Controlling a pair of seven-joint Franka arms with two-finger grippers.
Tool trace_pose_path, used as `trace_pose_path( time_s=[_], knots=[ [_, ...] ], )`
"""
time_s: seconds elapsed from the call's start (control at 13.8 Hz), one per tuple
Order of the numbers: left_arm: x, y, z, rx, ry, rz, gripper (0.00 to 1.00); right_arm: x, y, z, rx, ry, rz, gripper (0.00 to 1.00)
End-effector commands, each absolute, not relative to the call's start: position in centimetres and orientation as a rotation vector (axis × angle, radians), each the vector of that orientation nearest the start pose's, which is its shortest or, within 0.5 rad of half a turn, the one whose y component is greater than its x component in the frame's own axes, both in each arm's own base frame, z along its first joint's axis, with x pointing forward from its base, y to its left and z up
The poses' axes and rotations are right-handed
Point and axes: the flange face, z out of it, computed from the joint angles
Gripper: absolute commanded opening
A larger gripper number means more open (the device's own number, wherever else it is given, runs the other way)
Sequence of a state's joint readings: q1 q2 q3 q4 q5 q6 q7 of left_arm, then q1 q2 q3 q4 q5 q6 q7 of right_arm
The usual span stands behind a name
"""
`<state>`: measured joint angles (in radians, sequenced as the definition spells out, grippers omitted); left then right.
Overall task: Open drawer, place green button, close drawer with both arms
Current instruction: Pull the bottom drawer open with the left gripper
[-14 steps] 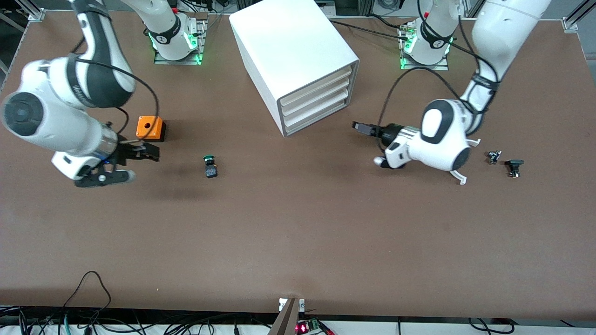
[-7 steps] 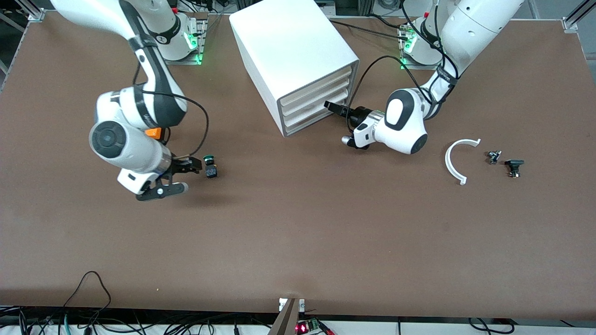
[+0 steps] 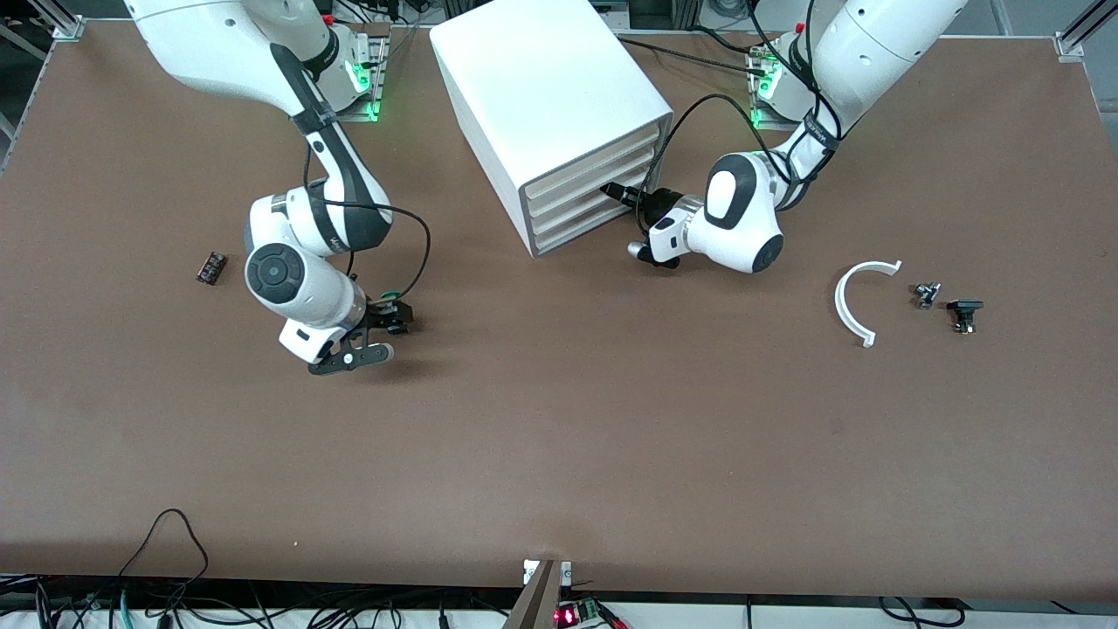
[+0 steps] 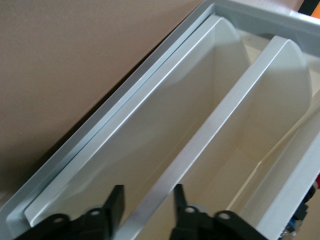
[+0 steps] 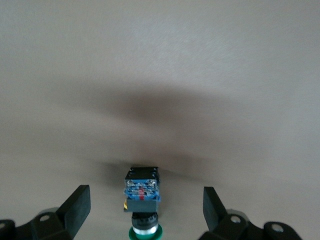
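The button (image 3: pixel 392 297) lies on the table, its green cap just showing beside my right gripper (image 3: pixel 389 316). In the right wrist view the button (image 5: pixel 142 192) lies between the open fingers of the right gripper (image 5: pixel 145 207), touching neither. The white cabinet (image 3: pixel 541 79) stands at the back middle, its four drawers shut; the lowest drawer (image 3: pixel 568 234) is nearest the table. My left gripper (image 3: pixel 616 192) is at the drawer fronts. In the left wrist view the left gripper (image 4: pixel 147 202) is open, with a drawer-front ridge (image 4: pixel 215 115) between its fingers. I cannot tell which drawer's.
A white curved strip (image 3: pixel 852 301) and two small black parts (image 3: pixel 926 294) (image 3: pixel 964 313) lie toward the left arm's end. A small dark part (image 3: pixel 210 267) lies toward the right arm's end. The right arm's elbow (image 3: pixel 288 275) hangs low over the table there.
The right gripper has moved across to the button and now straddles it. The left gripper has moved from above the table beside the cabinet to the drawer fronts.
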<state>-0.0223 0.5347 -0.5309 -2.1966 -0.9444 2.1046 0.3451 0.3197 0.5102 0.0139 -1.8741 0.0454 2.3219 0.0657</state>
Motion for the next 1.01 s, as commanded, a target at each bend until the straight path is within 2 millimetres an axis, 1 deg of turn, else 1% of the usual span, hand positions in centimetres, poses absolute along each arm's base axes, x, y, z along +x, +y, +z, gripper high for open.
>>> trace_pose_path(
  time_s=[0.0,0.07,0.22,0.29,0.36,0.43,0.51,0.58,0.72,0.8,0.87,0.94],
  knots=[
    [39.7,-30.7,15.8,2.144,-0.116,-0.79,0.0,57.4,21.4,21.4,-3.078,-0.412,0.082,1.0],
    [40.6,-29.7,15.9,2.146,-0.082,-0.768,0.0,57.3,21.3,20.7,-3.078,-0.411,0.079,1.0],
    [44.9,-24.4,15.9,2.18,0.021,-0.664,0.0,56.9,21.8,19.7,-3.074,-0.422,0.092,1.0],
    [47.8,-21.9,16.5,2.199,0.058,-0.584,0.0,56.5,21.8,19.2,-3.074,-0.438,0.096,1.0],
    [49.3,-20.5,17.1,2.208,0.077,-0.538,0.0,56.3,21.8,19.0,-3.082,-0.469,0.097,1.0],
    [50.3,-19.6,18.1,2.209,0.094,-0.504,0.0,56.2,21.6,18.8,-3.094,-0.508,0.099,1.0],
    [50.9,-18.9,19.1,2.214,0.113,-0.48,0.77,56.0,21.6,18.6,-3.099,-0.518,0.104,1.0],
    [51.2,-18.6,20.0,2.218,0.095,-0.451,1.0,55.8,21.5,18.4,-3.1,-0.516,0.109,1.0],
    [51.9,-17.9,21.8,2.228,0.1,-0.409,1.0,55.5,21.3,17.9,-3.101,-0.514,0.113,0.99],
    [52.5,-16.9,23.3,2.236,0.094,-0.361,1.0,55.2,21.3,17.6,-3.099,-0.516,0.111,0.99],
    [53.3,-15.4,25.0,2.256,0.092,-0.31,1.0,54.8,21.2,17.2,-3.099,-0.517,0.111,0.99],
    [53.8,-13.4,27.1,2.33,0.03,-0.257,1.0,54.7,21.0,16.9,-3.1,-0.515,0.111,0.97]
  ],
)
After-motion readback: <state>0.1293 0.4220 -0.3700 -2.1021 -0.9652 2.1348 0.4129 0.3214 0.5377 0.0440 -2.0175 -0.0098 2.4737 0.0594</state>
